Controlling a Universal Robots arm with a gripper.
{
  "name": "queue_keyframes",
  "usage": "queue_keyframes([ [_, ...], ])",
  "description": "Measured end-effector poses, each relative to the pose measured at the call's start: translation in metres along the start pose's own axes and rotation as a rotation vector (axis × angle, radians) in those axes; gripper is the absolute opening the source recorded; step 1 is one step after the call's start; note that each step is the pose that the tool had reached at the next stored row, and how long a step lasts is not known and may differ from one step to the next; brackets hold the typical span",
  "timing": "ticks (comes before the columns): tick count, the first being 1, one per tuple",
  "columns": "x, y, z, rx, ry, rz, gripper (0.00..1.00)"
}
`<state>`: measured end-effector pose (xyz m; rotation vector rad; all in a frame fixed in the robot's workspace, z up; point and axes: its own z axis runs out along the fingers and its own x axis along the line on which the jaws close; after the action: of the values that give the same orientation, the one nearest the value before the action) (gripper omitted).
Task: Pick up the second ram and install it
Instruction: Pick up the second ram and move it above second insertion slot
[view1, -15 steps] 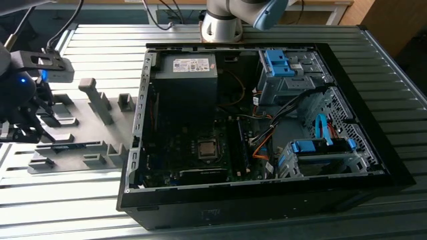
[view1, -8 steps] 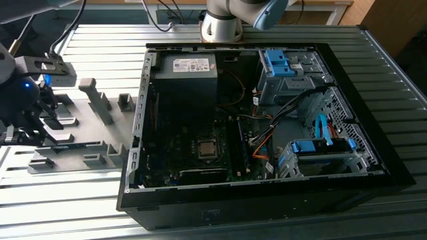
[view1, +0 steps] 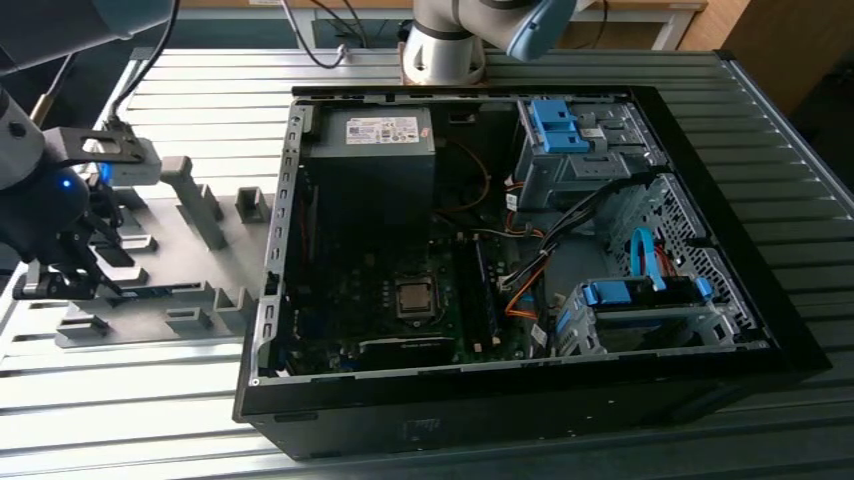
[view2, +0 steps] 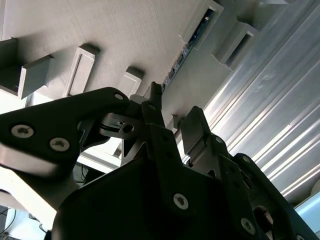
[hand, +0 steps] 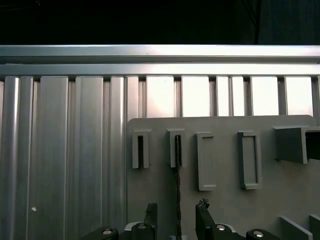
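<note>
While the tool hangs over the grey fixture plate, fingers spread open, second ram on edge between them, desk beneath.

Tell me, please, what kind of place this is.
Probably a robotics lab bench for computer assembly: an open computer case lies on a ribbed metal table, beside a grey fixture plate holding a ram stick.

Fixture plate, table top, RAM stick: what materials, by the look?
Fixture plate: matte grey plastic, fine layer lines, probably printed.
Table top: ribbed bright metal with glossy glare, likely extruded aluminium.
RAM stick: blue-green circuit board with small dark parts, apparently laminate.
</note>
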<state>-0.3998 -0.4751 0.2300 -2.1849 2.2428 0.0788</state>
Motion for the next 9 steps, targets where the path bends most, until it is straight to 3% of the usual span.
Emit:
queue_keyframes([
  [9, -0.0006, -0.0001, 0.0025, 0.0002, -0.0001, 0.0, 0.43],
])
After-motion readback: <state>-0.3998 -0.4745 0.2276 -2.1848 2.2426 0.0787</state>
